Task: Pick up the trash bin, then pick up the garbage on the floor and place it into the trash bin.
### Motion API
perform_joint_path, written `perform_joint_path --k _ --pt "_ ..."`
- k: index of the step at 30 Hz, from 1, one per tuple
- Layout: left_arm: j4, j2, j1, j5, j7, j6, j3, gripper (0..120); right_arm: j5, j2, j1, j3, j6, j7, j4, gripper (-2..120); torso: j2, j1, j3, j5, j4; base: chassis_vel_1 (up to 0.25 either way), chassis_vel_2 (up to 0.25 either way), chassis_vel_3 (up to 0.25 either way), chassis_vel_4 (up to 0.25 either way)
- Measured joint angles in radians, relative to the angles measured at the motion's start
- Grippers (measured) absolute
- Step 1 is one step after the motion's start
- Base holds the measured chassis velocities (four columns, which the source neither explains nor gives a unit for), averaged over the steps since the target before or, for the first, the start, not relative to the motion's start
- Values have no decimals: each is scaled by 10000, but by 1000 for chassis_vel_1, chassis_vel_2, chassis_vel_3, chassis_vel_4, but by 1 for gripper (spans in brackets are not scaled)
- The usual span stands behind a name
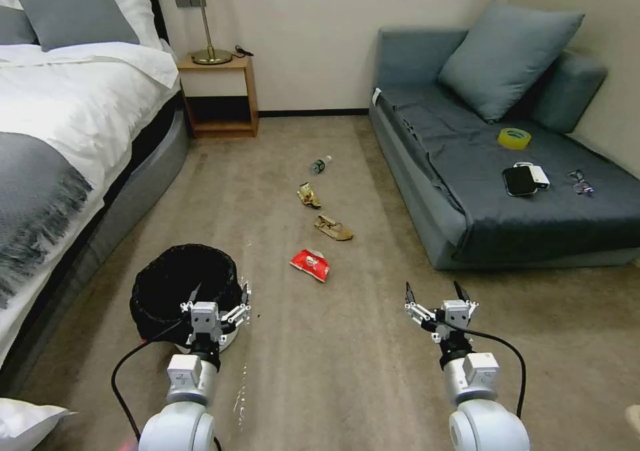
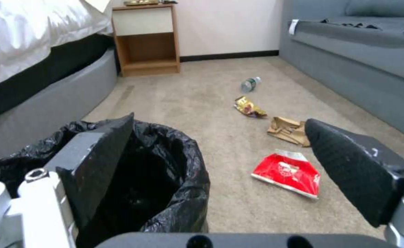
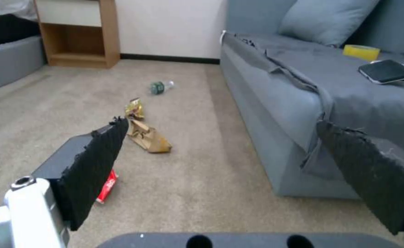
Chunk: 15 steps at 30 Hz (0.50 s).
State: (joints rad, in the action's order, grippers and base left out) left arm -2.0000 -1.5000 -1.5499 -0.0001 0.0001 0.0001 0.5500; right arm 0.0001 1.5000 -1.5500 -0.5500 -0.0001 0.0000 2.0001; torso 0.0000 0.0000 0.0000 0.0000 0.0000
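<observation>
Black liner: crinkled bag rims the bin (image 1: 175, 284), lower left of the head view, on carpet beside the bed (image 1: 60, 138).
Step in hand: taking hold of the bin; it is not yet lifted.
Doing it well: one finger should likely go inside the rim and one outside, pinching wall rather than loose bag alone.
Left gripper (image 1: 215, 303): fingers spread, poised over the bin's near rim, nothing held.
Right gripper (image 1: 439, 296): fingers apart, empty, low over bare carpet at lower right.
Garbage: red packet (image 1: 310, 264), tan wrapper (image 1: 333, 228), gold wrapper (image 1: 309, 195) and bottle (image 1: 320, 165) trail up the frame's centre.
</observation>
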Motion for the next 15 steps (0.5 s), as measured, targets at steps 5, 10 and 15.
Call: perform_joint_path --k 5,10,15 --pt "0 0 0 0 0 0 0 100 0 0 0 0 0 0 0 100 0 0 0 0 0 0 0 0 0" --pt "0 0 0 0 0 0 0 100 0 0 0 0 0 0 0 100 0 0 0 0 0 0 0 0 0" --pt "0 0 0 0 0 0 0 100 0 1 0 0 0 0 0 100 0 0 0 0 0 0 0 0 0"
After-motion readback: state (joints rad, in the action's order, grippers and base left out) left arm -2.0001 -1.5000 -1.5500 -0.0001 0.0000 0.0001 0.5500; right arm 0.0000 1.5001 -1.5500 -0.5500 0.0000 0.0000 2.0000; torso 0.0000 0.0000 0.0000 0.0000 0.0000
